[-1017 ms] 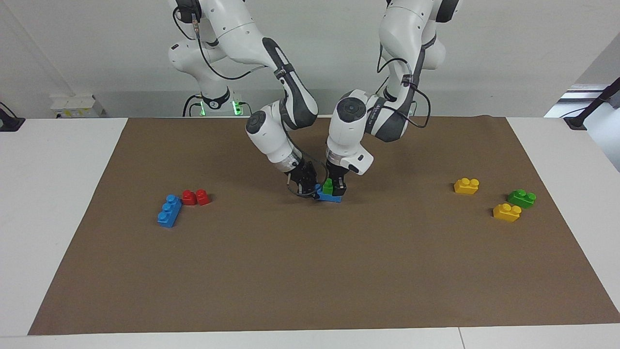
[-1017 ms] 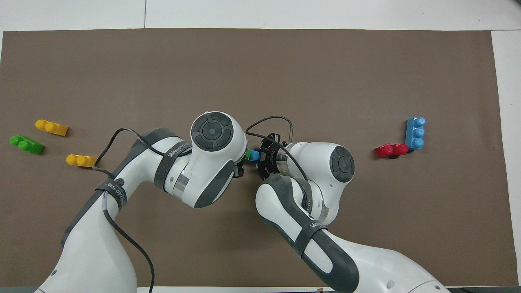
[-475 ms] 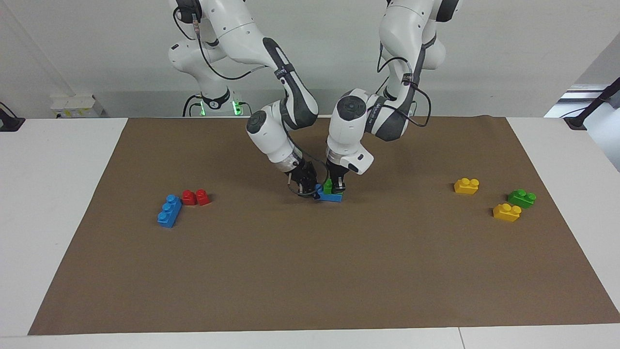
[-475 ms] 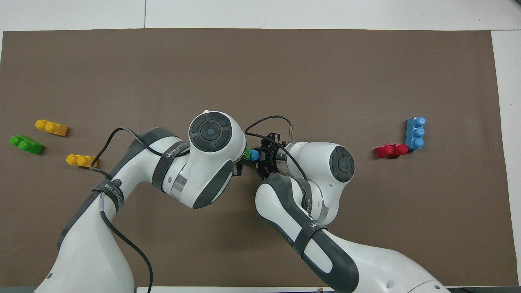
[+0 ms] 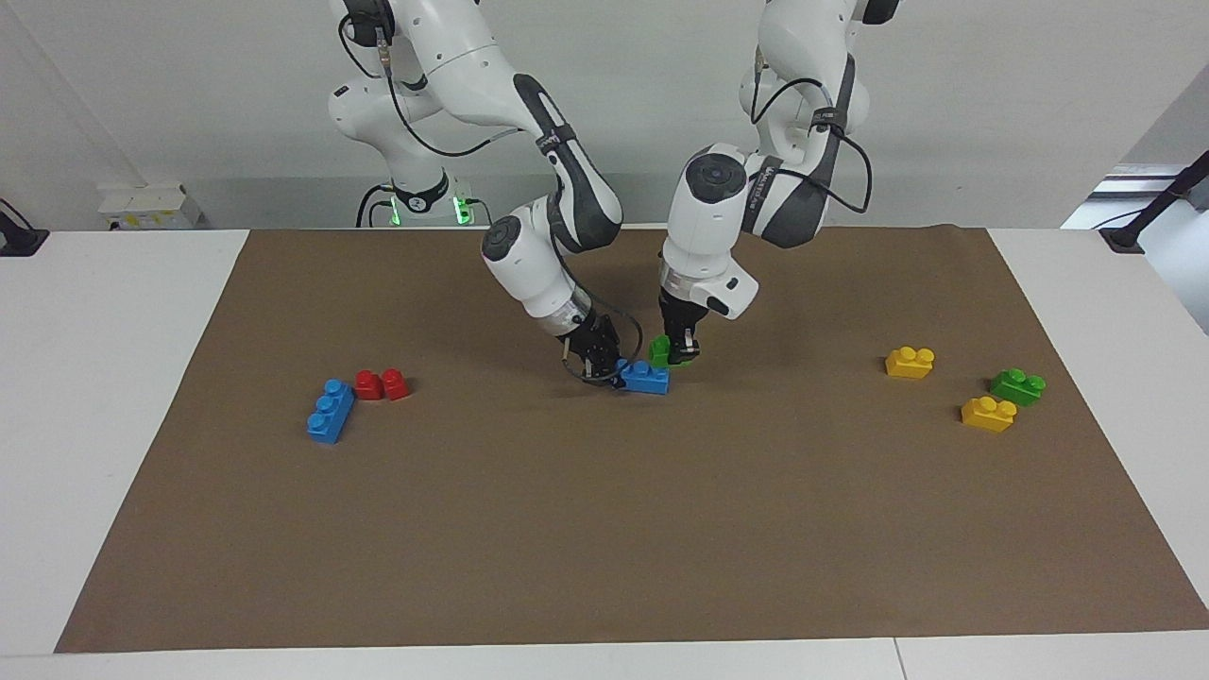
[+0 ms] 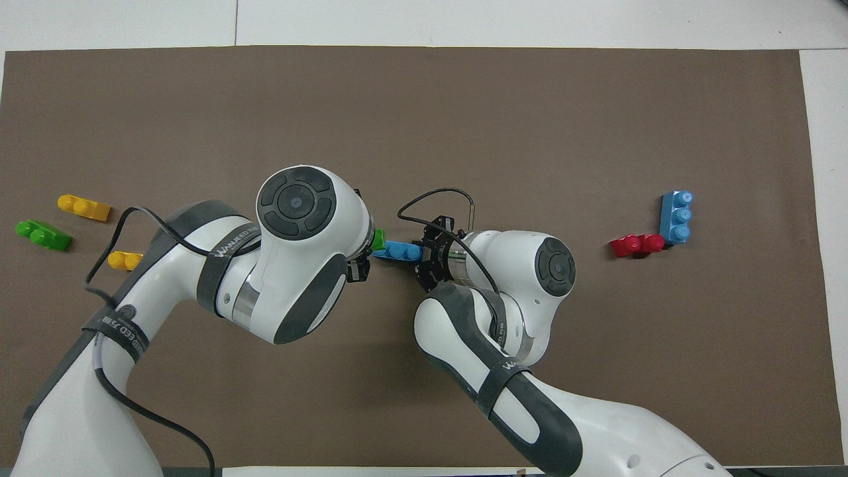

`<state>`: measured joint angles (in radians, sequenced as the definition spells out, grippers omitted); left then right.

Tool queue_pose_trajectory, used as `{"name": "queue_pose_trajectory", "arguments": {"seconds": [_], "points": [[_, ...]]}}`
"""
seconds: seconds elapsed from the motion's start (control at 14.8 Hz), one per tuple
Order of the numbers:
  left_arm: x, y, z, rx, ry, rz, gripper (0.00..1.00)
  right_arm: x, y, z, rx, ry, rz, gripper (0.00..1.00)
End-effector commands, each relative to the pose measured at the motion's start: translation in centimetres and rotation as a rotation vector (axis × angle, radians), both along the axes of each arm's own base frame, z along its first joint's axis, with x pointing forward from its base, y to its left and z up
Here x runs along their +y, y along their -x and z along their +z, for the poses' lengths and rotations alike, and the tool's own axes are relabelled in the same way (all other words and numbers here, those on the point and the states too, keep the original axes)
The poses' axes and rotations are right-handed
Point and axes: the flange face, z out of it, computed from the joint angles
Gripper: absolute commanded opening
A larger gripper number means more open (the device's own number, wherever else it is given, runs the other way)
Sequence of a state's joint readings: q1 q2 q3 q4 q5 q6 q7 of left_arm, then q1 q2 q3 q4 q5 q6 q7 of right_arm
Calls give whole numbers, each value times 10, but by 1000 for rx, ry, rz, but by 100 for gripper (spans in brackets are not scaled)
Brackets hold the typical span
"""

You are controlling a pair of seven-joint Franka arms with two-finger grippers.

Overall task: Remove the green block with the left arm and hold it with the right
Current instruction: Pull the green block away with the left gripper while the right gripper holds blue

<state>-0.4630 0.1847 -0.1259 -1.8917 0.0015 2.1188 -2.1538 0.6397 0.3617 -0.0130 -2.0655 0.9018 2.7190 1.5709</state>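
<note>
My left gripper (image 5: 679,353) is shut on the green block (image 5: 659,350) and holds it well above the mat, apart from the blue brick (image 5: 647,379). In the overhead view only a sliver of the green block (image 6: 378,239) shows beside the left wrist, which hides the left gripper. The blue brick (image 6: 397,250) lies on the mat. My right gripper (image 5: 604,369) is low at the blue brick's end toward the right arm and is shut on it; it also shows in the overhead view (image 6: 424,256).
A second green brick (image 5: 1017,385) and two yellow bricks (image 5: 910,363) (image 5: 988,414) lie toward the left arm's end of the brown mat (image 5: 604,529). Two red bricks (image 5: 382,384) and another blue brick (image 5: 331,410) lie toward the right arm's end.
The left gripper has pulled the green block off the blue brick, rising and moving toward the left arm's end. The right gripper has stayed on the blue brick.
</note>
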Motion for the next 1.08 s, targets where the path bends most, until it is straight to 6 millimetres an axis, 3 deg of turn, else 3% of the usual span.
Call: {"name": "queue_pose_trajectory", "arguments": {"seconds": [0.0,0.14,0.61,1.02], "points": [[27,-3,10,13,-27,-62,0,-5,-4,21,-64,-23,49,0],[41,-9,9,24,-36,-133,0,-26,-16,40,-78,-43,84,0],[134,-47,3,52,-38,-373,0,-145,-77,91,-79,5,279,0],[229,-76,-2,8,-30,-449,0,-237,-110,100,-38,-7,306,0]]}}
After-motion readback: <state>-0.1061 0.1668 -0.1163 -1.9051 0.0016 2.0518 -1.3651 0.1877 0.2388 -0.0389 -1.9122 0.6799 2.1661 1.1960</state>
